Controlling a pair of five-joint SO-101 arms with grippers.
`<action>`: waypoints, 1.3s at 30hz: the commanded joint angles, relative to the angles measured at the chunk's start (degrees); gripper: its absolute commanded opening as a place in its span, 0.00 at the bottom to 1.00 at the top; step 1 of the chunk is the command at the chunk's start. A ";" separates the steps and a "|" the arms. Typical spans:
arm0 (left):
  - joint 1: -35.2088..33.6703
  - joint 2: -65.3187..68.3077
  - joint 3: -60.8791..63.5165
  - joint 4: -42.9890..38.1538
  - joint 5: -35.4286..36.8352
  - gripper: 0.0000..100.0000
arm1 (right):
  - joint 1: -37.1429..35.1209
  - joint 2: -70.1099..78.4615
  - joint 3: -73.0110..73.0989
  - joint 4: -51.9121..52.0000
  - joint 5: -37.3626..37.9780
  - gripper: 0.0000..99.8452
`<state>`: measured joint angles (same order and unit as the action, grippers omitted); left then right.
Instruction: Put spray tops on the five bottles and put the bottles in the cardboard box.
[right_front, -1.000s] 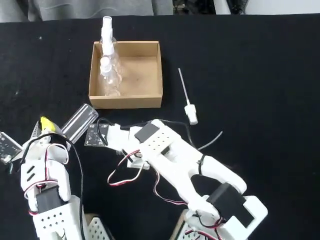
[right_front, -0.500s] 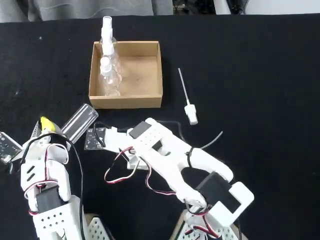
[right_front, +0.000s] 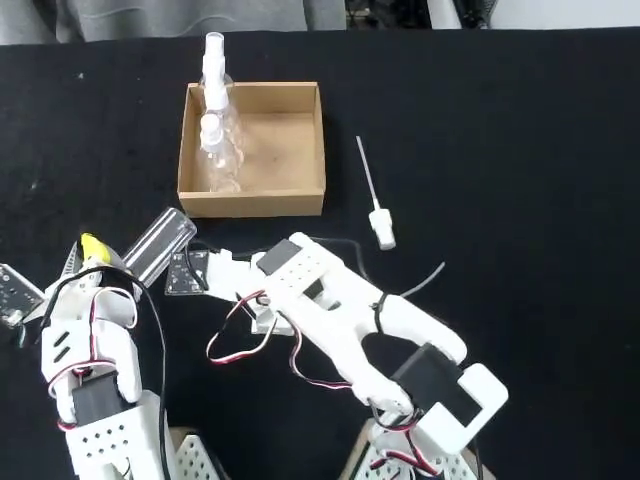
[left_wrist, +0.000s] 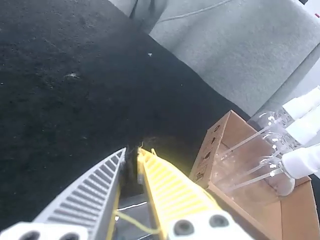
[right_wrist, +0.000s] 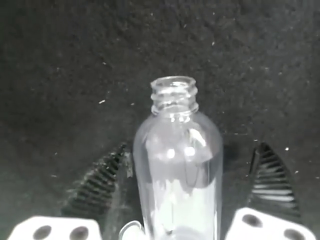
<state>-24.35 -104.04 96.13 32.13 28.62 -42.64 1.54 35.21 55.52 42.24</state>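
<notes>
Cardboard box (right_front: 300, 205) holds three capped bottles (right_front: 222, 150); right pincer (right_wrist: 191, 149) gapes around one uncapped bottle (right_wrist: 177, 165), left pincer (left_wrist: 132, 151) together.

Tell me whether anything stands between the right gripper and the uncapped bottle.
Nothing visible does. The bottle lies on the table inside the open right gripper, one finger on each side of it, with its neck pointing away from the gripper.

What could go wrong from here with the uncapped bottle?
The open right pincer straddles the lying bottle off-centre, with one finger nearer. Closing may nudge or roll it away. The right arm is also near the left pincer, so the arms could bump.
</notes>
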 joint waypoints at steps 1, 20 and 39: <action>-0.40 -0.44 1.27 -1.32 -0.53 0.03 | -0.79 -3.91 -2.68 1.41 0.44 0.33; -0.40 -0.44 1.27 -1.23 -0.53 0.03 | -0.79 -5.23 -1.63 0.09 0.35 0.30; -0.40 -0.44 1.27 -1.23 -0.53 0.03 | -0.35 -7.34 -5.49 3.60 -5.80 0.10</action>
<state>-24.35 -104.04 96.13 32.13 28.62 -42.64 -0.31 33.36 57.01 37.32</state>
